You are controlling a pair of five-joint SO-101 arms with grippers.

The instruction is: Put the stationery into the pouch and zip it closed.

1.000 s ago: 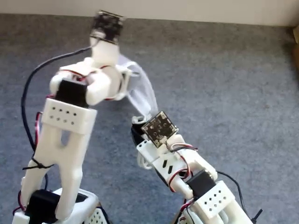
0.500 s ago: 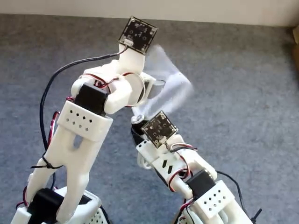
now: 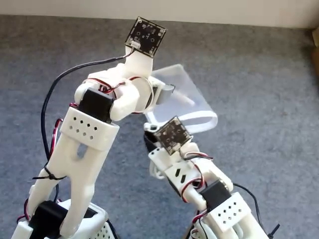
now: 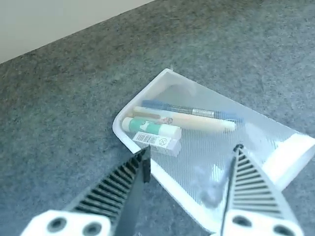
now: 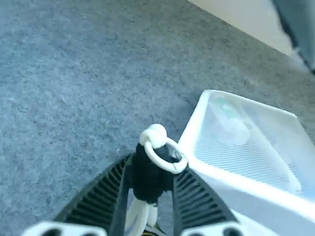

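Having swung the pouch (image 4: 209, 142) down flat in the last sec, L gripper (image 4: 191, 153) hangs open well short of it, stationery (image 4: 183, 117) inside, pouch ahead of the fingertips; R gripper (image 5: 152, 169) stays clenched on zip pull (image 5: 147, 174), so zipping prob. remains.

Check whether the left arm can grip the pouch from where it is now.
No, it must first move closer. The left gripper is open with the pouch well ahead of it and nothing between them. The right gripper is shut on the zipper pull at the pouch's end, apart from that spot.
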